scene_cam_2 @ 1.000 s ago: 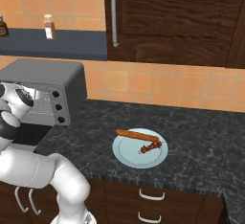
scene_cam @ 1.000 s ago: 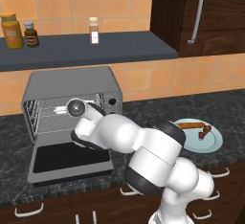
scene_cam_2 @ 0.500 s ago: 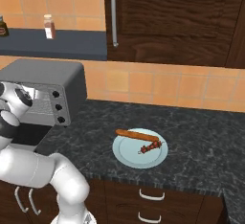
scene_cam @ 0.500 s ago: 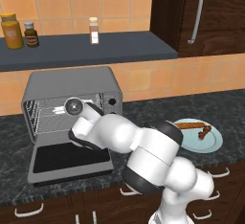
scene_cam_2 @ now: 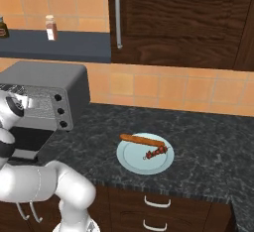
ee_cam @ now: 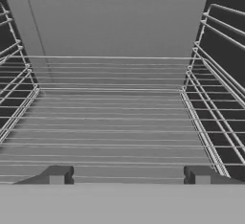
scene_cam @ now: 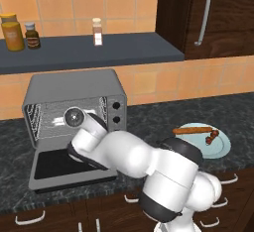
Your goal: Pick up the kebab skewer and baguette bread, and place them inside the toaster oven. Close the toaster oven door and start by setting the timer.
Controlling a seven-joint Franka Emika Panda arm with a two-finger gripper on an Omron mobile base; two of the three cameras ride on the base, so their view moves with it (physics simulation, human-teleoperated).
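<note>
Gripper (ee_cam: 129, 176) faces into the boxy grey metal toaster oven (scene_cam: 79, 97), fingertips (ee_cam: 56, 175) wide apart with nothing between them, above its wire rack (ee_cam: 110, 122). The grey-framed drop-down door (scene_cam: 69, 169) lies open flat on the dark speckled counter (scene_cam_2: 198, 142). The long orange-brown baguette (scene_cam_2: 143, 140) and short lumpy dark kebab skewer (scene_cam_2: 156, 151) rest side by side on the pale round plate (scene_cam_2: 134, 161), well apart from the oven
</note>
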